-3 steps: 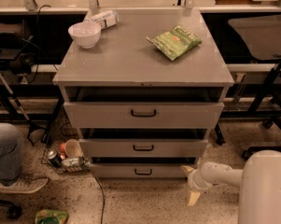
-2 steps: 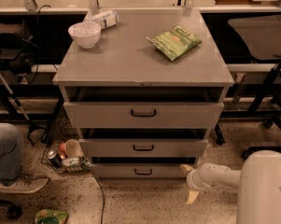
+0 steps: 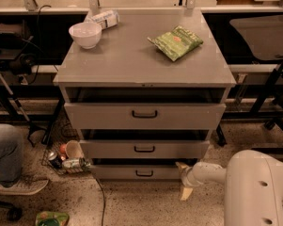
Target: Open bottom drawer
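Note:
The grey cabinet [image 3: 141, 60] has three drawers, each showing a dark gap above its front. The bottom drawer [image 3: 117, 172] is the lowest and shortest front, with a small black loop handle [image 3: 144, 173]. My gripper [image 3: 183, 179] is low, just off the right end of the bottom drawer front, to the right of the handle. Its two yellowish fingers stand apart, one [image 3: 181, 165] by the drawer's right corner, the other [image 3: 185, 192] near the floor. It holds nothing. My white arm [image 3: 254, 187] fills the lower right.
On the cabinet top are a white bowl [image 3: 85, 34], a green chip bag [image 3: 176, 42] and a lying bottle [image 3: 104, 18]. A cup and cans [image 3: 68, 155] and a cable [image 3: 102, 197] lie on the floor at left. A person's leg and shoe [image 3: 9, 166] are at far left.
My gripper has moved slightly left and down, closer to the right end of the bottom drawer. The drawers and the objects on top have not moved.

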{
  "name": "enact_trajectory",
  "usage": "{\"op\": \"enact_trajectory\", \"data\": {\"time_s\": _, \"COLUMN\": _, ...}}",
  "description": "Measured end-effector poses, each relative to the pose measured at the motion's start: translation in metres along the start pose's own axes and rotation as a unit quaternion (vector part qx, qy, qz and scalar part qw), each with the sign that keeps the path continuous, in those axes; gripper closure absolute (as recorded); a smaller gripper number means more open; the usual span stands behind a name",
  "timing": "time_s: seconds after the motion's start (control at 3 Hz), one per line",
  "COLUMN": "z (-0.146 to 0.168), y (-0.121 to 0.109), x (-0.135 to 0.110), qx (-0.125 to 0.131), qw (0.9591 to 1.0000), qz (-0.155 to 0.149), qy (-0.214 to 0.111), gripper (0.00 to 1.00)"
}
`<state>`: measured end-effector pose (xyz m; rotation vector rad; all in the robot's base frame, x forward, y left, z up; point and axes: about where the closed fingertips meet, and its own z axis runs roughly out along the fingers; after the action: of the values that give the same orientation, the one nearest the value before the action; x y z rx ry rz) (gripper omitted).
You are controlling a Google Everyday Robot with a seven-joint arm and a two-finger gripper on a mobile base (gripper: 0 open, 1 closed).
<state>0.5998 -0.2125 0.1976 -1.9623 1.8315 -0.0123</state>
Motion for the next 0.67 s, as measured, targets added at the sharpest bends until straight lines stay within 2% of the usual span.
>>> {"op": "enact_trajectory", "data": {"time_s": 0.67, "z": 0.023, "y": -0.02, "x": -0.003, "qx": 0.015, "qw": 0.9998, "qz": 0.011, "qy": -0.006, "gripper": 0.0}}
